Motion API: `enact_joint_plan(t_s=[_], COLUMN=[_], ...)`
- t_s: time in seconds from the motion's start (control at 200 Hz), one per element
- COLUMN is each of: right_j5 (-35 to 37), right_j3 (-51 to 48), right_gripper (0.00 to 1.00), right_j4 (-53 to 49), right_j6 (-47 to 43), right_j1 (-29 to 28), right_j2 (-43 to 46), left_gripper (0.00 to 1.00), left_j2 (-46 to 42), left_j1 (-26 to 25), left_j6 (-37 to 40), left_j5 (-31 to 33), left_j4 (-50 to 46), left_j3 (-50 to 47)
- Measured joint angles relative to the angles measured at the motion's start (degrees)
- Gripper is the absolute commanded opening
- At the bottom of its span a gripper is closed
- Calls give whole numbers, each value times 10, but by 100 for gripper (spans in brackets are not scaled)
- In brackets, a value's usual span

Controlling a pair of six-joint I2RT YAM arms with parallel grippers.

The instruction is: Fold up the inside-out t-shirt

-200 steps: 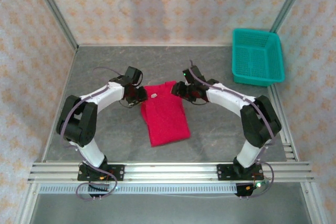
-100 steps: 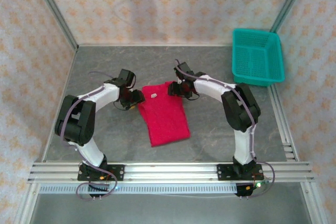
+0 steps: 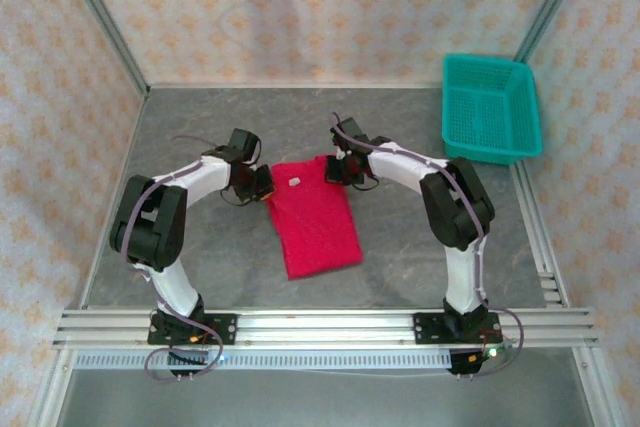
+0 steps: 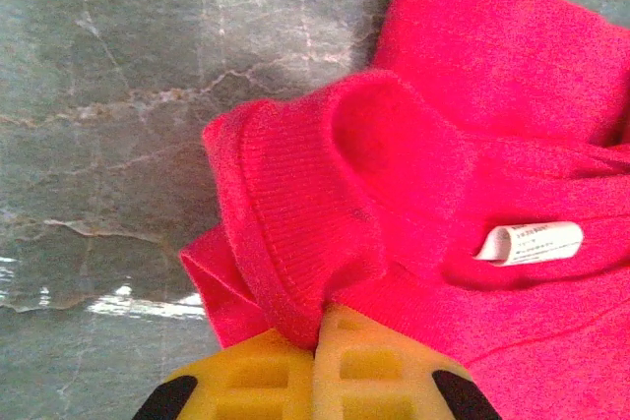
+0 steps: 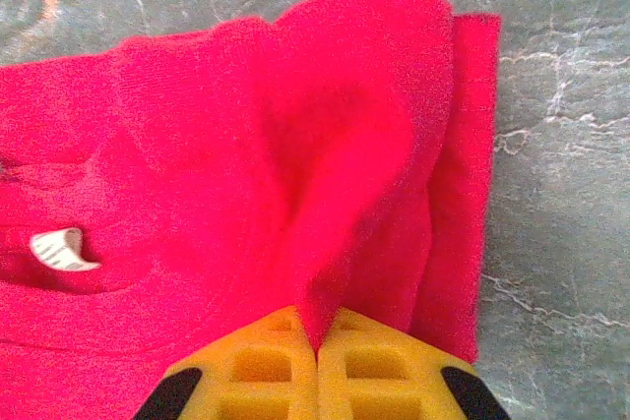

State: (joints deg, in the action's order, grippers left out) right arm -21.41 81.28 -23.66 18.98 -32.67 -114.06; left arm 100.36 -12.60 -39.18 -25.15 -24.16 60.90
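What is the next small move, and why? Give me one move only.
Probably tug the far corners slightly to straighten the far edge, then let go. The left gripper and right gripper are each shut on a pinch of the t-shirt at its far corners, the rest lying flat.

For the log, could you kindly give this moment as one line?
left jaws: shut on t-shirt | right jaws: shut on t-shirt

On table: t-shirt at centre, between arms. At far-left corner left claw, at far-right corner right claw, both pinching cloth. Near far edge, tag. Far right, well apart: basket.
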Motion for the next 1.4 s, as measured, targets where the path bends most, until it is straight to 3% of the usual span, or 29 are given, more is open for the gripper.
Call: enact_joint_plan(t_s=[0.29, 0.49, 0.721, 0.791, 0.851, 0.956, 1.131, 1.401], right_j5=[20, 40, 45, 40, 36, 34, 24, -26], right_j3=[-41, -71, -96, -96, -97, -101, -101, -86], right_gripper=[0, 0, 20, 36, 48, 59, 69, 72], right_j4=[5, 25, 53, 57, 57, 53, 53, 71], right_j6=[9, 22, 35, 40, 44, 45, 33, 30], right_j1=[0, 0, 9, 18, 27, 37, 40, 59], right_j2=[119, 136, 97, 69, 52, 51, 66, 30], left_gripper=[0, 0, 0, 21, 46, 62, 74, 71], left_j2=[-35, -32, 45, 62, 68, 65, 31, 13], left_j1=[-4, -8, -7, -4, -1, 0, 0, 0], left_j6=[-4, 1, 27, 33, 38, 47, 66, 65], left_j5=[-11, -16, -12, -9, -2, 12, 17, -21], left_j4=[0, 12, 12, 7, -1, -20, -48, -9], left_j3=[38, 48, 75, 75, 75, 76, 77, 71])
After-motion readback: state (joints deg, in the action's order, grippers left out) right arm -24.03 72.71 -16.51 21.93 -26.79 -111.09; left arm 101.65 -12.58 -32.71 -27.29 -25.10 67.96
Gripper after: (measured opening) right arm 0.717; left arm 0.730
